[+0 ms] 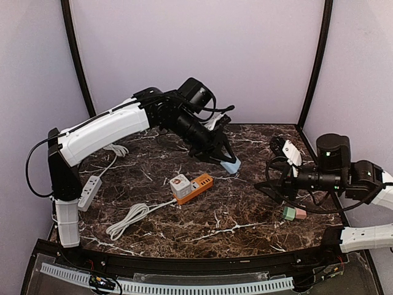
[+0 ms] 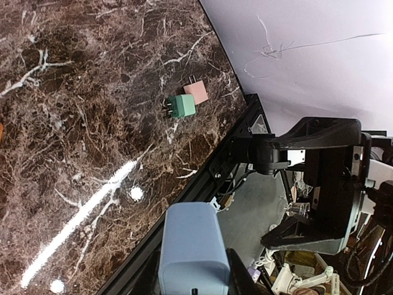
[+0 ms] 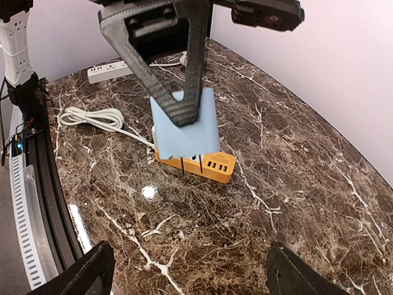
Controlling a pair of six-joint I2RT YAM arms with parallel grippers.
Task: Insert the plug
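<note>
My left gripper [image 1: 225,161] is shut on a light blue plug [image 1: 231,165], held above the table just right of the orange power strip [image 1: 196,185]. In the left wrist view the plug [image 2: 193,249] fills the bottom between the jaws. In the right wrist view its [image 3: 184,129] two prongs point down, in front of the strip [image 3: 213,168]. My right gripper [image 1: 274,169] stands open and empty at the right side of the table, its fingertips [image 3: 92,270] wide apart at the bottom corners.
A white adapter [image 1: 178,184] sits in the strip's left end. A green plug [image 1: 288,213] and a pink plug [image 1: 300,213] lie near the right front edge. A white power strip [image 1: 89,192] and coiled white cable [image 1: 126,220] lie at the left.
</note>
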